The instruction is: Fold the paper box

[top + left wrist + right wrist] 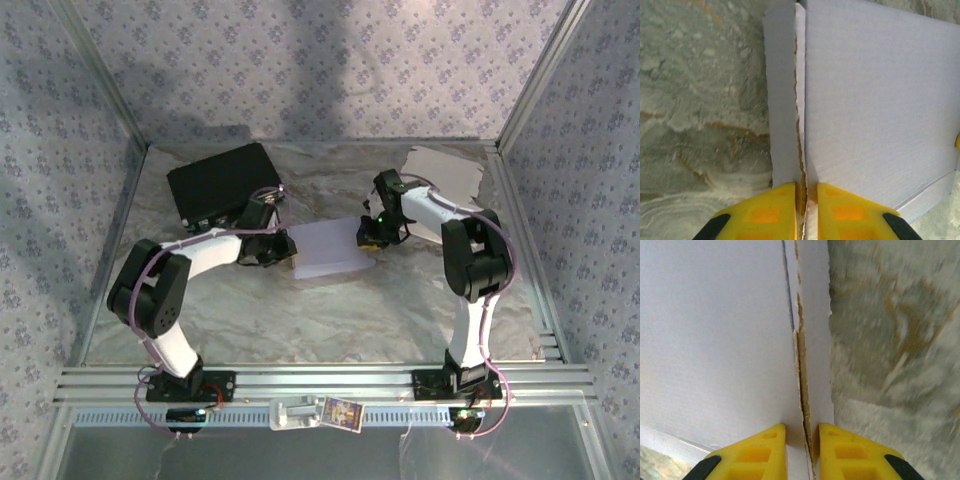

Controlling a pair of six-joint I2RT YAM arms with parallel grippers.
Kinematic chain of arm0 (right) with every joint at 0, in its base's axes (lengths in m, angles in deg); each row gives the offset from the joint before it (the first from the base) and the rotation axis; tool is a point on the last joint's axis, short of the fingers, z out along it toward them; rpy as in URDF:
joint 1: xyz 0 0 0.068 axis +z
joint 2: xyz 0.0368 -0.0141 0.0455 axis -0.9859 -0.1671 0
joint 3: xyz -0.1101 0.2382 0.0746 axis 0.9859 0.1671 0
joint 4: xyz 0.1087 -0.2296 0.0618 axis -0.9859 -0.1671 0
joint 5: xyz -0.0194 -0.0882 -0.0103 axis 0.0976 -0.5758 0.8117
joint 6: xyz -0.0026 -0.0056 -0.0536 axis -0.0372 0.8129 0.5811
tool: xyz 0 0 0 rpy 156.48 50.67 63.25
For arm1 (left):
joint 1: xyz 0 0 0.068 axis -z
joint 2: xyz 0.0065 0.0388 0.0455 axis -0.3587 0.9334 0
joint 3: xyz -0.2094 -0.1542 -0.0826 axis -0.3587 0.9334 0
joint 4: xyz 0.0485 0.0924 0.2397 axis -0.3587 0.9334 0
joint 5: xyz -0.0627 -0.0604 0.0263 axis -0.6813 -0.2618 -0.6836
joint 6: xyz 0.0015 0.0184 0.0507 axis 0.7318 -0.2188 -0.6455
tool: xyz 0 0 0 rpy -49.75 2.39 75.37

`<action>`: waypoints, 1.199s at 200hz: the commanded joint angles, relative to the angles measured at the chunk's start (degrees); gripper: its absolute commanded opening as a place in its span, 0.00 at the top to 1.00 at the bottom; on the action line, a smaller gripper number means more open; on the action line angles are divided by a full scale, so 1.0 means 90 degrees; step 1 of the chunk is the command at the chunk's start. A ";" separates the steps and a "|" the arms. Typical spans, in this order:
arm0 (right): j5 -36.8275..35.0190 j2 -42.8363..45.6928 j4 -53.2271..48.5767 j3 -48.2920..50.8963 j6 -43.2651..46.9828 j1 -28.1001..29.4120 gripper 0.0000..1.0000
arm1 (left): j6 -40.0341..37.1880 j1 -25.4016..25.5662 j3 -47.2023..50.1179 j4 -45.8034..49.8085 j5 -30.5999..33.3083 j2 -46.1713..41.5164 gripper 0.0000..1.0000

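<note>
Paper box [327,250] | left end effector [806,189], right end effector [802,429] clamp its flaps [782,100] | fingers [765,215] cropped

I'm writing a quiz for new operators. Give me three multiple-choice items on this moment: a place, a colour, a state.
1. Where on the table does the black case lie? A) far left B) near right C) near middle
2. What colour are the gripper fingers? A) black B) yellow C) red
3. What is the left gripper doing? A) hanging open B) gripping the black case C) pinching an edge of the paper box

1 A: it lies at the far-left corner. 2 B: both wrist views show yellow. 3 C: its jaws squeeze the box's edge.
</note>
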 commanded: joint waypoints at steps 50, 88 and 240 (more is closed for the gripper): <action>0.0117 0.1319 0.0442 0.1736 -0.0885 0.0349 0.79 | -0.0057 0.0205 0.0965 0.0506 -0.0053 -0.0938 0.87; 0.0513 0.1816 0.1060 0.2196 -0.0887 0.0085 0.61 | -0.0122 0.0171 0.1449 -0.0034 -0.0122 -0.1030 0.89; 0.2718 0.0966 0.3394 0.2846 -0.1236 -0.0558 0.28 | -0.0034 -0.0255 0.2156 -0.0836 -0.0293 -0.1053 0.99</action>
